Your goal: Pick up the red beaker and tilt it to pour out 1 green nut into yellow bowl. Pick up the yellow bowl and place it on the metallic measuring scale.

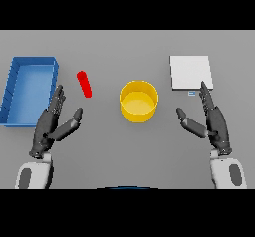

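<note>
Nothing is held yet, so the task appears to be at its very first step: taking hold of the red beaker [84,83]. The beaker sits on the grey table [109,47] toward its left side, tilted or lying at a slant, between the blue tray [12,87] along the left edge and the yellow bowl [139,101] at the middle. No green nut can be made out. The metallic measuring scale [191,72] rests toward the far right, well apart from the bowl.

The left hand [51,125] lies just near of the beaker with fingers straight and thumb spread, gripping nothing. The right hand [210,119] shows near the scale's front edge, equally open and empty.

The next move likely calls for the left hand to reach forward and curl round the beaker, then carry it over the bowl.
</note>
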